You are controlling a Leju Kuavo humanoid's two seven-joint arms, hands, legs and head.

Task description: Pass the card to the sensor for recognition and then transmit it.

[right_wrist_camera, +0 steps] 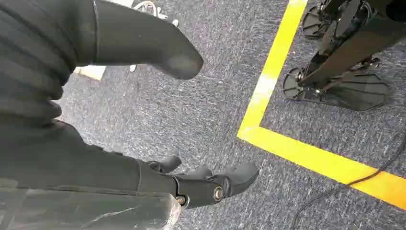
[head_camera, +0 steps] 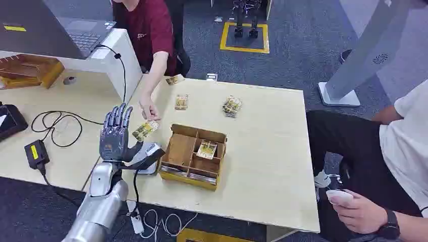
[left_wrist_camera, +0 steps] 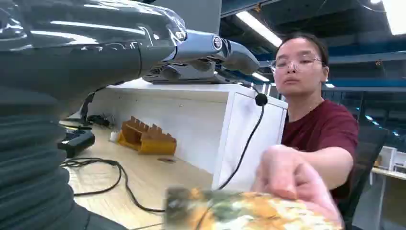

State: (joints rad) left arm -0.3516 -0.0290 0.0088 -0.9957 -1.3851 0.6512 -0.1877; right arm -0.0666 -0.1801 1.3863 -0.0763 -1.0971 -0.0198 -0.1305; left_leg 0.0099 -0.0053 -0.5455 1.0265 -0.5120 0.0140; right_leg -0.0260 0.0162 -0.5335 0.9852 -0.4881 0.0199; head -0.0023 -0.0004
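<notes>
The right hand [right_wrist_camera: 143,120] hangs above grey carpet [right_wrist_camera: 191,115], its thick thumb [right_wrist_camera: 158,45] held well apart from the darker fingers [right_wrist_camera: 215,184], which are loosely bent with nothing between them. A yellow tape line [right_wrist_camera: 273,81] on the carpet runs past the fingertips and turns a corner just beyond them, carrying on toward the far edge of the picture. On the side of the tape away from the hand stands a dark stand with round feet [right_wrist_camera: 335,86], and a thin black cable [right_wrist_camera: 354,184] crosses the tape near that far stretch.
</notes>
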